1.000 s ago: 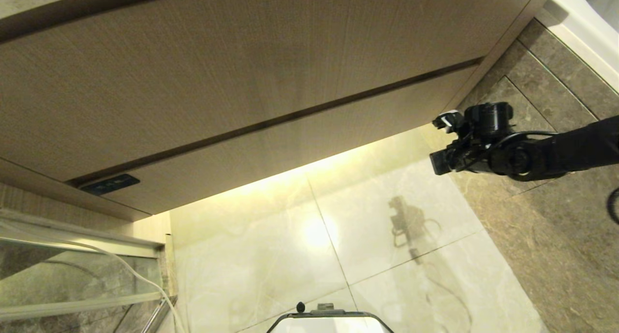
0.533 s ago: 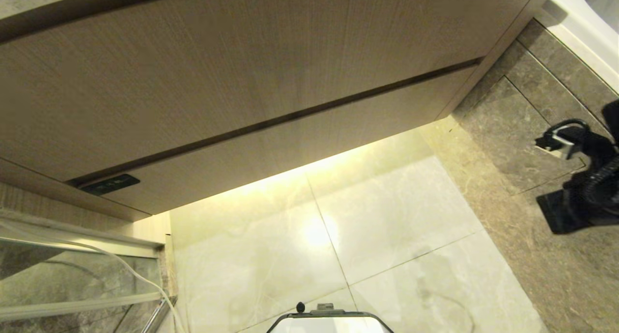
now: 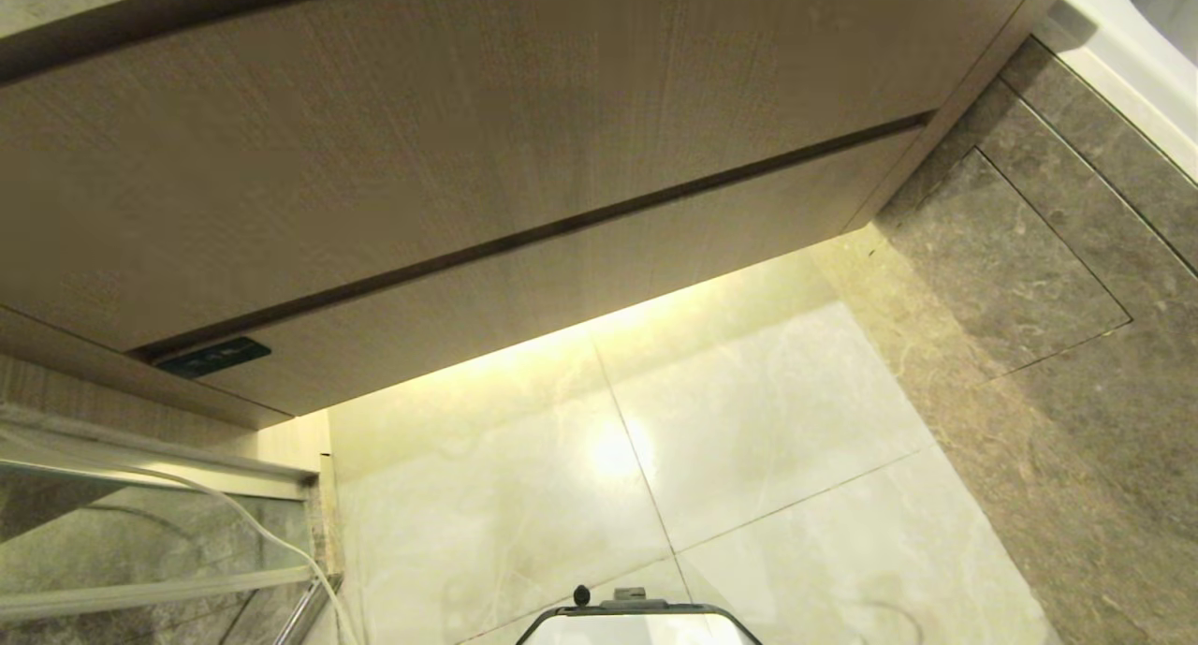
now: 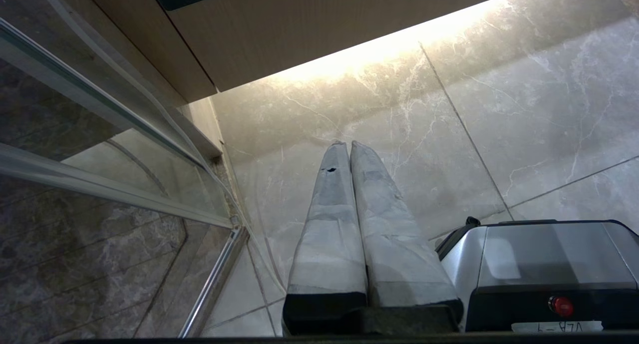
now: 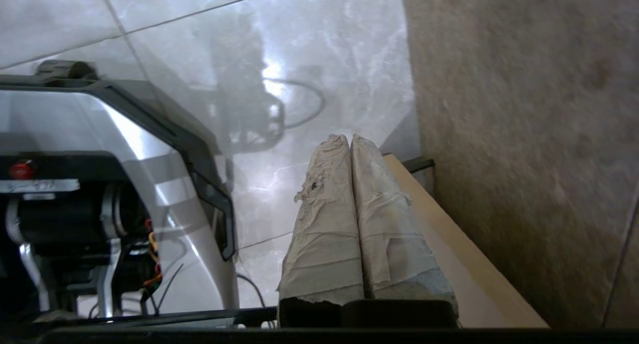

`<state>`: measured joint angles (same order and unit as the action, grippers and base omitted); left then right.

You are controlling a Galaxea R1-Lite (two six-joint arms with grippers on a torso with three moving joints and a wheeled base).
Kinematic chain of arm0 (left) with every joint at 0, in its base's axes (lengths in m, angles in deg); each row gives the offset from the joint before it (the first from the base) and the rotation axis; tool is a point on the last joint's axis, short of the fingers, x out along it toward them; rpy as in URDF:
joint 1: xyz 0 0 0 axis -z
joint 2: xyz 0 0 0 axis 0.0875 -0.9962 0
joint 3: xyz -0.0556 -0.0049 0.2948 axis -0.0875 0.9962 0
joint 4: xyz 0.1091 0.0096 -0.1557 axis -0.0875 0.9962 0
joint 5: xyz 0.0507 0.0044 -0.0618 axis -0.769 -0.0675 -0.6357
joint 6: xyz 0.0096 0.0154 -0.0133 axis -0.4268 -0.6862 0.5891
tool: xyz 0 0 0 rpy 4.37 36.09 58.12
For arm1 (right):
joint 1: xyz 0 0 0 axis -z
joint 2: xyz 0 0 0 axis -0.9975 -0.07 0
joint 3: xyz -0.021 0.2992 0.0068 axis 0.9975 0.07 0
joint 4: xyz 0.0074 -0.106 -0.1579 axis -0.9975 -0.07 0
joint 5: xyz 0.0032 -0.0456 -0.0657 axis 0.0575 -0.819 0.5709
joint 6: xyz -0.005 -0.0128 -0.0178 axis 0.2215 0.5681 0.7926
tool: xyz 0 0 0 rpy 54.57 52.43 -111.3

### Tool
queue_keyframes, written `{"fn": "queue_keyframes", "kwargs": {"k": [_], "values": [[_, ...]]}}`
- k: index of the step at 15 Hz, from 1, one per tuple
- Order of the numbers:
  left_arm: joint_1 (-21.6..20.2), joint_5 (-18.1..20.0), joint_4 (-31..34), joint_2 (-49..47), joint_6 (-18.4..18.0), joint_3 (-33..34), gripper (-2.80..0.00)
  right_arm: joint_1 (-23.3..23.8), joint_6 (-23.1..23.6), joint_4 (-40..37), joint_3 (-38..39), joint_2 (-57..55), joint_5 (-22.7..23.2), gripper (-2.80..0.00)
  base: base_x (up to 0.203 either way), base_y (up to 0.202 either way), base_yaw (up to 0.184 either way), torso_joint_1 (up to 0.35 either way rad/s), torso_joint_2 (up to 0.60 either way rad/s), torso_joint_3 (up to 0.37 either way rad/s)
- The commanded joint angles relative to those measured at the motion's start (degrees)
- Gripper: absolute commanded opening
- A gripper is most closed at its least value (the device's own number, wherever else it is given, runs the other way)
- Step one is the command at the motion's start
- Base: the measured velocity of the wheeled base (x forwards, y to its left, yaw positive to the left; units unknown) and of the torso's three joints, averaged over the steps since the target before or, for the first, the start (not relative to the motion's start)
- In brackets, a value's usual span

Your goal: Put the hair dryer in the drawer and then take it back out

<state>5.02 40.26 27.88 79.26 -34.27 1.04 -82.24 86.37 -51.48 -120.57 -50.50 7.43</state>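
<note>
The drawer (image 3: 562, 285) is the narrow wood-grain front under the taller panel, shut flush, with a small dark label (image 3: 213, 356) at its left corner. The left wrist view also shows the drawer (image 4: 309, 24) from below. The hair dryer is out of view. Neither arm shows in the head view. My left gripper (image 4: 348, 144) hangs parked over the pale marble floor beside my base, shut and empty. My right gripper (image 5: 349, 137) points down at the floor next to my base, its taped fingers (image 5: 324, 224) pressed together with nothing between them.
A glass panel with a metal frame (image 3: 122, 533) stands at the lower left, with a white cord (image 3: 271, 537) hanging in front of it. My base (image 3: 636, 622) sits at the bottom centre. Darker grey stone (image 3: 1029, 252) lies at the right. A beige board (image 5: 449, 244) lies by my right gripper.
My right arm has drawn back from the vanity's right end, swung up and to the right, and left the head view. The drawer and the left arm have not moved.
</note>
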Motion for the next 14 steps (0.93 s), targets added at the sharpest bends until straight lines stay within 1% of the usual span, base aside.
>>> {"fn": "queue_keyframes", "kwargs": {"k": [1,5,8,9,10,11,12,13,14], "values": [[0.0,0.0,0.0,0.0,0.0,0.0,-2.80,2.3,0.5,-0.1,2.9,5.9,-0.1,-2.80,0.000,0.000,0.000,0.000,0.00,0.000],[0.0,-0.1,0.0,0.0,0.0,0.0,-2.80,6.6,1.5,-0.7,8.3,13.1,0.2,-2.80,0.000,0.000,0.000,0.000,0.00,0.000],[0.0,0.0,0.0,0.0,0.0,0.0,-2.80,8.9,3.0,0.4,14.5,20.6,0.3,-2.80,0.000,0.000,0.000,0.000,0.00,0.000],[0.0,0.0,0.0,0.0,0.0,0.0,-2.80,9.3,2.8,2.2,17.5,22.7,0.2,-2.80,0.000,0.000,0.000,0.000,0.00,0.000],[0.0,0.0,0.0,0.0,0.0,0.0,-2.80,9.4,2.5,6.0,20.7,24.1,0.4,-2.80,0.000,0.000,0.000,0.000,0.00,0.000],[0.0,0.0,0.0,0.0,0.0,0.0,-2.80,9.4,2.5,11.4,24.8,25.4,1.3,-2.80,0.000,0.000,0.000,0.000,0.00,0.000],[0.0,0.0,0.0,0.0,0.0,0.0,-2.80,9.5,2.2,15.6,27.9,26.5,4.4,-2.80,0.000,0.000,0.000,0.000,0.00,0.000],[0.0,0.0,0.0,0.0,0.0,0.0,-2.80,9.2,1.5,17.5,29.1,28.3,7.6,-2.80,0.000,0.000,0.000,0.000,0.00,0.000],[0.0,0.0,0.0,0.0,0.0,0.0,-2.80,8.6,0.4,18.4,30.1,30.2,9.3,-2.80,0.000,0.000,0.000,0.000,0.00,0.000]]}}
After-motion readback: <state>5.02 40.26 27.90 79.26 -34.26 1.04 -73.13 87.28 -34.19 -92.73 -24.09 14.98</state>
